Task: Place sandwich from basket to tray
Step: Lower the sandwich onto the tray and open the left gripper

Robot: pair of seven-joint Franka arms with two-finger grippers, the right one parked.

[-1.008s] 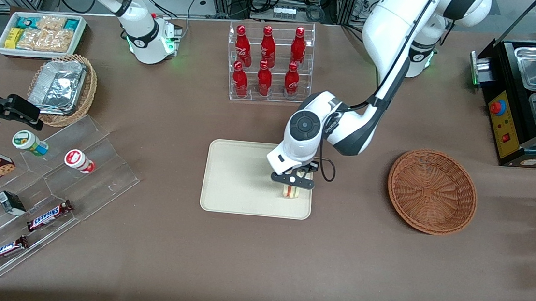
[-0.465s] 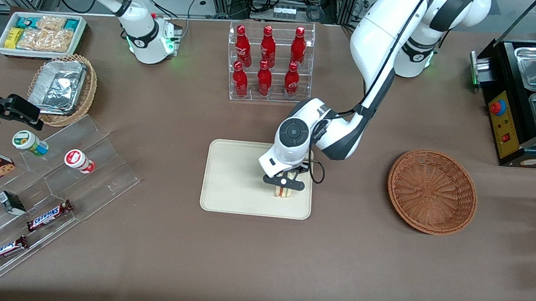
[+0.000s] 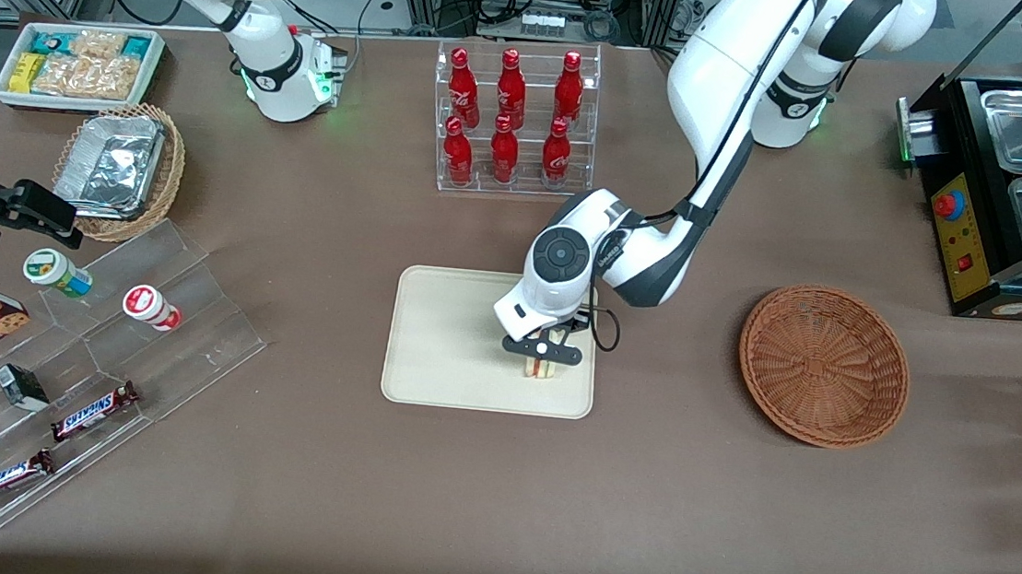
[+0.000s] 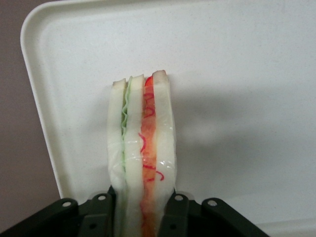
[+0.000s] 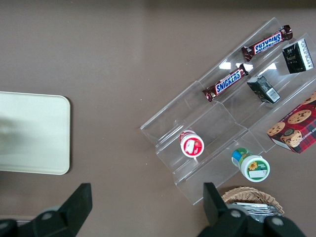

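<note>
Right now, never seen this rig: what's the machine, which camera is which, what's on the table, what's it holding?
It is a pair of white robot arms bolted to a brown table; only one is working. The wide picture looks down at the table from the front. The close-up comes from a camera on the working arm's wrist, and the third from the idle arm's wrist.

The working arm's tool hangs over the cream tray, near the tray's end closest to the brown wicker basket, which has nothing in it. The tool's two black fingers are shut on a wrapped sandwich, held edge-down at the tray surface.

Also on the table: a rack of red bottles and clear steps holding Snickers bars.
</note>
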